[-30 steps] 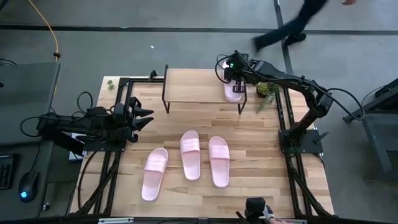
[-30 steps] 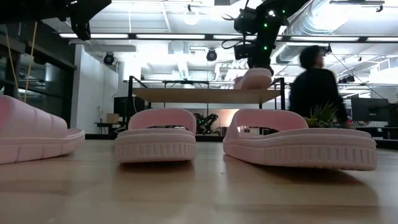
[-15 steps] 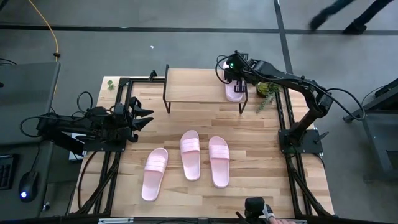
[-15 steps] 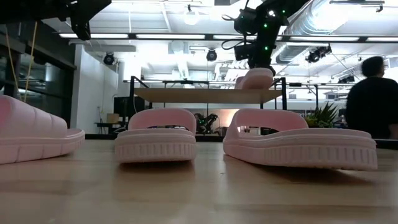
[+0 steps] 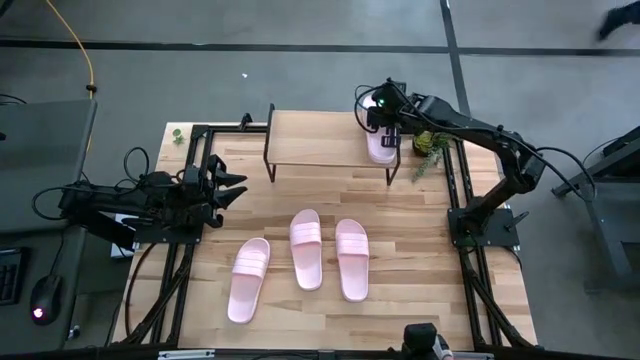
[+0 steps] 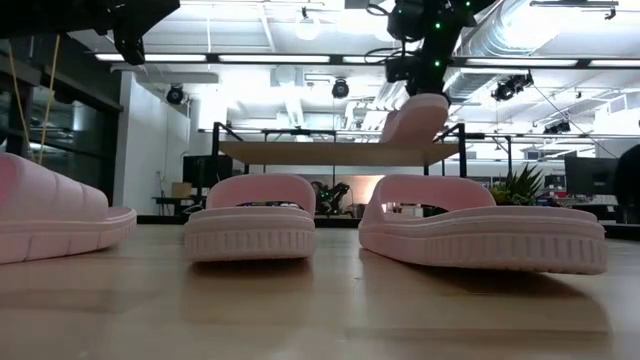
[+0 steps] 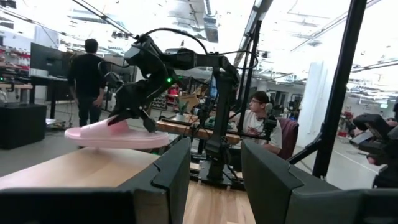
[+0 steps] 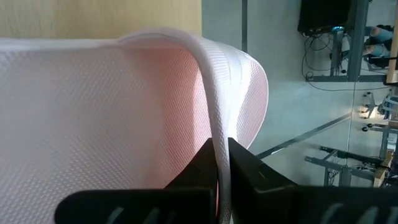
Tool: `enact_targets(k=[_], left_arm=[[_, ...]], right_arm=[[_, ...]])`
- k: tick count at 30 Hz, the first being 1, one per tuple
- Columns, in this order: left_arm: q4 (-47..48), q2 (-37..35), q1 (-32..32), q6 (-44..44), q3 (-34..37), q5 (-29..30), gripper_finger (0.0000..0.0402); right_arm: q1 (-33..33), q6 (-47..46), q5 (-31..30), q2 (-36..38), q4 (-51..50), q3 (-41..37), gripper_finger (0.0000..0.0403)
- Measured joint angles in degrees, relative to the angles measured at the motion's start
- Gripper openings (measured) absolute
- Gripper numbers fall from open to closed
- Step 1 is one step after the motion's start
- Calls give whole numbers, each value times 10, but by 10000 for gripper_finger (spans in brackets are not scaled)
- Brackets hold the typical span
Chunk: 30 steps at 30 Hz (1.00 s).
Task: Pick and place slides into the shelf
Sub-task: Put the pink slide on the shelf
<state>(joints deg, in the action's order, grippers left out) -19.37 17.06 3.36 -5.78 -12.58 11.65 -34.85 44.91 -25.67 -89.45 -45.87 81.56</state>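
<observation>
Since the earlier pictures, the right gripper [image 5: 384, 122] has carried its slide [image 5: 381, 146] a little toward the shelf's right-hand end and tipped it: in the low view the sandal [image 6: 412, 118] now slants, one end raised, where it lay flatter on the plank a second ago. The person who crossed behind the table has nearly left the high view.

Its jaws are clamped on a thin edge of the slide [image 8: 124, 118]; in the right wrist view the two dark fingers [image 8: 245, 168] pinch the pale pink foam with only that rim between them. Whether the sandal's lower end touches the shelf [image 5: 320, 138] or hangs just above it cannot be told for sure; from the left wrist view it [image 7: 118, 134] seems just clear of the wooden top [image 7: 81, 174].

Three more slides lie on the table [image 5: 420, 230] in front of the shelf, well apart from it: one to the left [image 5: 249, 278], one in the middle [image 5: 306, 248] and one to the right [image 5: 351, 259].

At the table's left edge the left gripper [image 5: 232, 190] waits, its fingers [image 7: 168, 177] parted with nothing between them.
</observation>
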Motion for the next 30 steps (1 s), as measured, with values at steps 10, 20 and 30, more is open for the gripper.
enact_targets(k=[10, 20, 30], left_arm=[[-1, 0, 0, 0, 0, 0, 128], [-2, 0, 0, 0, 0, 0, 128], [-2, 0, 0, 0, 0, 0, 128]], right_arm=[[0, -29, 21, -2, -14, 0, 0], [0, -78, 22, -2, -17, 0, 0], [2, -117, 19, -2, -31, 0, 0]])
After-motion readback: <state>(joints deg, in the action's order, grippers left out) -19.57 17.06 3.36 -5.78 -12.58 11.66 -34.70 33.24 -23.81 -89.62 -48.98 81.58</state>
